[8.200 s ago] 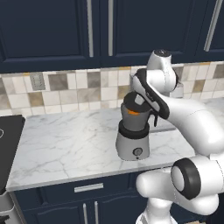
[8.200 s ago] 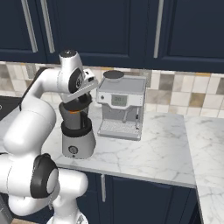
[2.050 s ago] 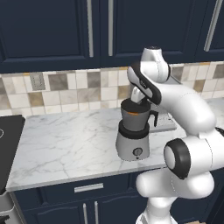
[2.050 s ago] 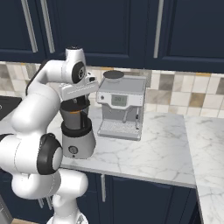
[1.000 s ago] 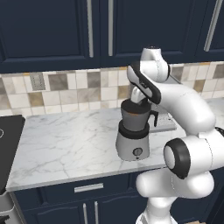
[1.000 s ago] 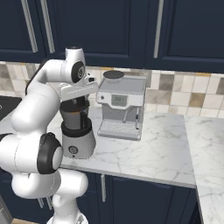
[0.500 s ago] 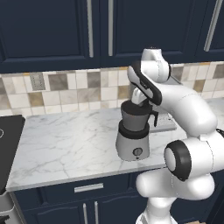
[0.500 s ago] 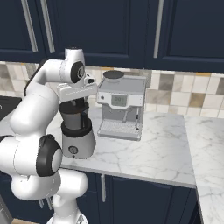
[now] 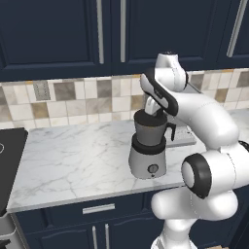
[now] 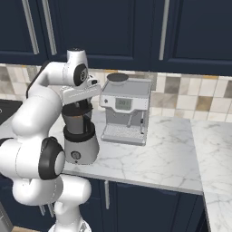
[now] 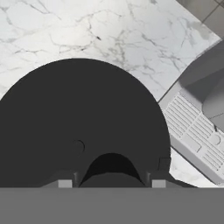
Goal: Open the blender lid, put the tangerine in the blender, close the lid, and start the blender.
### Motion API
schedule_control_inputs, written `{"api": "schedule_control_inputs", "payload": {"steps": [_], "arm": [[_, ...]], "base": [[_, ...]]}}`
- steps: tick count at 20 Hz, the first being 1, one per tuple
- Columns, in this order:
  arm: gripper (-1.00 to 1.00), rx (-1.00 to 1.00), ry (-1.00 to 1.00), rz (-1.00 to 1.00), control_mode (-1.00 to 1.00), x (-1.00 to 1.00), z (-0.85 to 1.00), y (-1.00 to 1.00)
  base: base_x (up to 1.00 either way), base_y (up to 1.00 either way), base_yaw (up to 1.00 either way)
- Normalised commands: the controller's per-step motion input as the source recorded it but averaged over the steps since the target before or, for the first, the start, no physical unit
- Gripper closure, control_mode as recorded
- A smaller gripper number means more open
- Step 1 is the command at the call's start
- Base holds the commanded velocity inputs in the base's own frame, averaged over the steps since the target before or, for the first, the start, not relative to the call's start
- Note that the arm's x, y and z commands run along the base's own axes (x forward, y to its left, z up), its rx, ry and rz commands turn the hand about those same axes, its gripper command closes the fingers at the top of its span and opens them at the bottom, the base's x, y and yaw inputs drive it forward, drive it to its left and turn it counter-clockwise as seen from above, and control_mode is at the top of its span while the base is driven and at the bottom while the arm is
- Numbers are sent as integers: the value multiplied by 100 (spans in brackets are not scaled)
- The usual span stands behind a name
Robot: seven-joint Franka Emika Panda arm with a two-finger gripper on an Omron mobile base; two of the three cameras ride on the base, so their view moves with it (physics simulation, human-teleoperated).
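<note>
The blender [image 9: 148, 156] stands on the marble counter, silver-grey base below, dark jar with a side handle above. The black blender lid [image 11: 83, 127] sits on the jar's mouth and takes up most of the hand view. My gripper [image 11: 111, 183] points down onto it, shut on the lid's small knob, which rises between the two fingertips. From the base views my gripper [image 9: 151, 108] [image 10: 80, 107] is right on top of the jar [image 10: 77, 120]. The tangerine is hidden.
A boxy silver coffee machine [image 10: 124, 111] stands just right of the blender, its drip grille [image 11: 194, 131] close beside the jar. The marble counter [image 9: 68, 155] stretches left to a dark cooktop [image 9: 7, 165]. Tiled wall and dark cabinets are behind.
My gripper has come down with the lid onto the jar. The orange fruit that showed in the jar's mouth earlier is now covered.
</note>
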Motion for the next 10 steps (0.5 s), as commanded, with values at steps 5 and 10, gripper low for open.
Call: {"api": "schedule_control_inputs", "payload": {"steps": [5, 10], "arm": [[-100, 0, -1, 2, -100, 0, -25, 4], [-100, 0, 0, 0, -100, 0, -19, 3]], "base": [[0, 0, 0], [0, 0, 0]]}}
